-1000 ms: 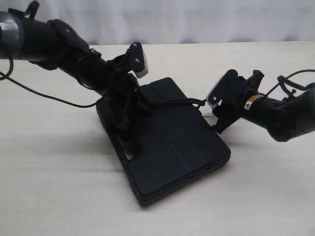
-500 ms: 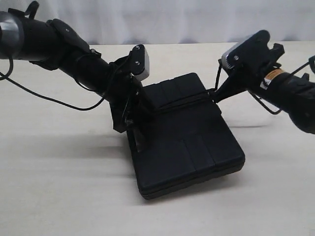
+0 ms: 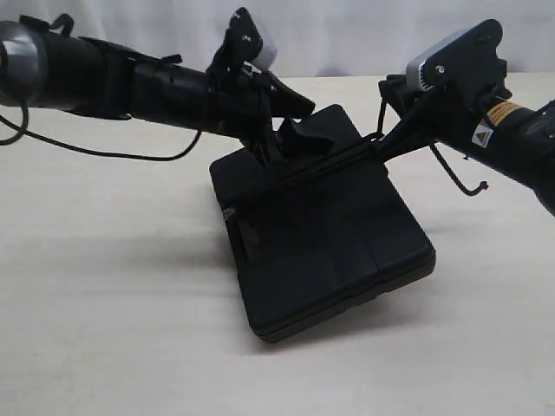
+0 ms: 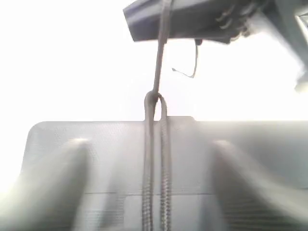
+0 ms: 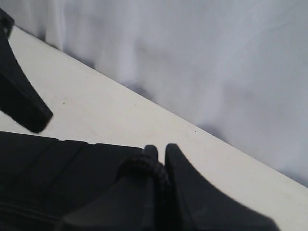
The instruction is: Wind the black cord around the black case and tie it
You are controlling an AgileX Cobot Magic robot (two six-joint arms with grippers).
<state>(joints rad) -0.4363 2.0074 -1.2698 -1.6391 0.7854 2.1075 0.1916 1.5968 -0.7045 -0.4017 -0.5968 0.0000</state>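
The black case lies tilted on the table, its far right side raised, one corner toward the camera. The black cord runs taut across its far half as two strands that meet in a loop at the case's edge. From that loop a single strand rises to my right gripper. The right gripper is shut on the black cord just off the case's far right edge. My left gripper hovers open over the case's far end. Its blurred fingers straddle the strands without touching them.
The case rests on a pale tabletop, and a white curtain hangs behind it. A thin robot cable droops from the left arm, and a wire loop hangs under the right arm.
My right gripper has shut on the cord, then risen and pulled it taut, dragging the case to the right. My left gripper has opened and lifted off the case.
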